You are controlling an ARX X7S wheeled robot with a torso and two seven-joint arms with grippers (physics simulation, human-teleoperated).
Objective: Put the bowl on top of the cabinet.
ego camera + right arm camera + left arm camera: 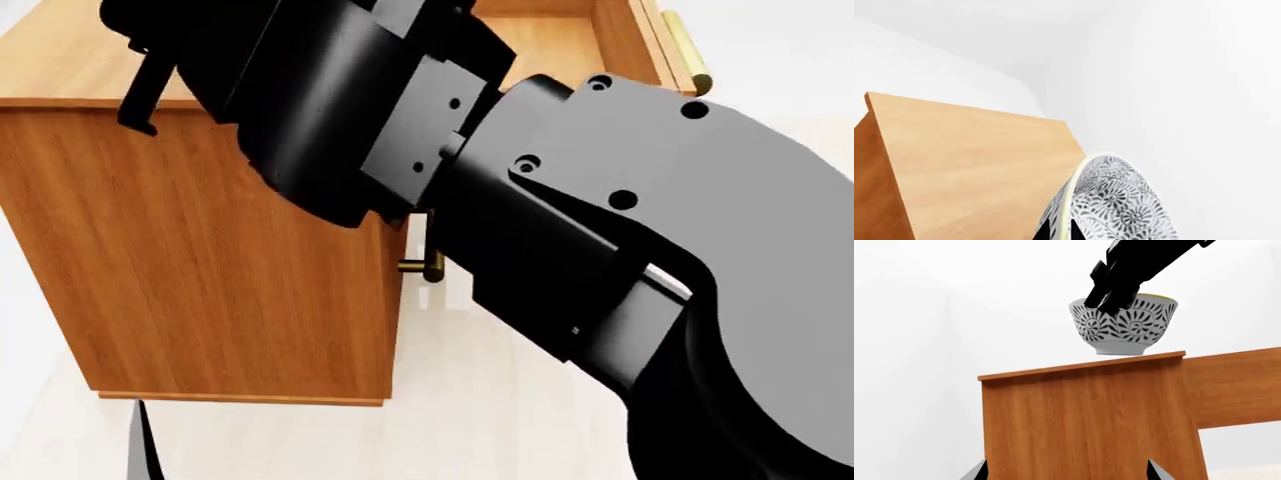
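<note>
bare cabinet [981,165] top beneath the bowl [1124,326], open air above, white walls behind

Bright, even, shadowless light; sharp renders, no glare, blur or edge distortion.

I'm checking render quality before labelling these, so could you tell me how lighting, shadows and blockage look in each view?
Left wrist view: even, flat light, sharp edges, the bowl crisp above the cabinet, no cast shadow visible beneath it. Head view: the right arm fills most of the frame, hiding the bowl. Right wrist view: pale washed-out walls, bowl cropped at the frame edge, no blur.
</note>
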